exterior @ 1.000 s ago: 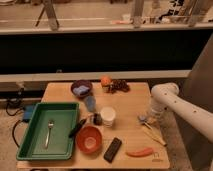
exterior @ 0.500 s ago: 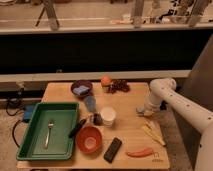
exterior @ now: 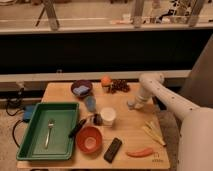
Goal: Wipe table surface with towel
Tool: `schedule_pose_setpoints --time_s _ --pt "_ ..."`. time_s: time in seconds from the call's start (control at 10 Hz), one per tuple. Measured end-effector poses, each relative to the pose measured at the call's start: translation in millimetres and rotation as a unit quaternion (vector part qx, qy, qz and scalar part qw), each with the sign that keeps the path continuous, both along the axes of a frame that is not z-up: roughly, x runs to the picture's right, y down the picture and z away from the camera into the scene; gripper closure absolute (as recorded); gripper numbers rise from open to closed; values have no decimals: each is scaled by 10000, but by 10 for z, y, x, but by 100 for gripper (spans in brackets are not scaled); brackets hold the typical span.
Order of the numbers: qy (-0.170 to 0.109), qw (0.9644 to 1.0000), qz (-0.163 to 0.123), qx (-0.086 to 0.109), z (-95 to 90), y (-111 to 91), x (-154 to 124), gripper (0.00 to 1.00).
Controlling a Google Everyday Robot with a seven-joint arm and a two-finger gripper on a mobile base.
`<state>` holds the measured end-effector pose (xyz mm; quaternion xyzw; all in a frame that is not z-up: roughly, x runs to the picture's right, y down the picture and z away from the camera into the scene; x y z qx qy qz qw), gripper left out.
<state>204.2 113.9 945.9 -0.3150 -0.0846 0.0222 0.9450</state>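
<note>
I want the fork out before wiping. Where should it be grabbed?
Pinch the fork mid-handle from straight above: it lies flat in the tray, whose walls block a side approach. The tool hangs low over the table, right side.

— Where does the light come from?

— Mostly from above. The light wooden table [exterior: 135, 131] is lit evenly and warmly, with a yellowish cast, and the shadows under things are short and faint.

— Any glare?

— The pale floor strip [exterior: 90, 14] beyond the metal railing at the top is the brightest part, nearly washed out. The white robot arm [exterior: 167, 97] catches light along its upper side. Its gripper [exterior: 132, 104], low over the table just right of the white paper cup [exterior: 108, 115], looks greyer.

— And the dim parts?

— The wide black band [exterior: 100, 52] behind the table swallows all detail. The floor left of the green plastic tray [exterior: 30, 147] stays plainly visible.
</note>
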Motion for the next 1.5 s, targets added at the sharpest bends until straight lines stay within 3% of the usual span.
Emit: schedule_pose_setpoints --time_s 0.3,0.4,0.6,0.8,1.1,1.3,1.5 --pt "-544 9981 -275 -22 -77 95 -450 100" --pt "-745 9964 -408 -53 -176 169 -603 100" --pt "-890 9940 -607 -188 -420 387 -679 100" --pt "-843 9938 -663 -293 -684 568 -608 100" --pt "-566 9949 -708 -450 -976 724 -137 100" --pt "-283 9954 -753 -529 -998 788 151 100" --pt "-54 9965 -653 -522 -900 752 307 100"
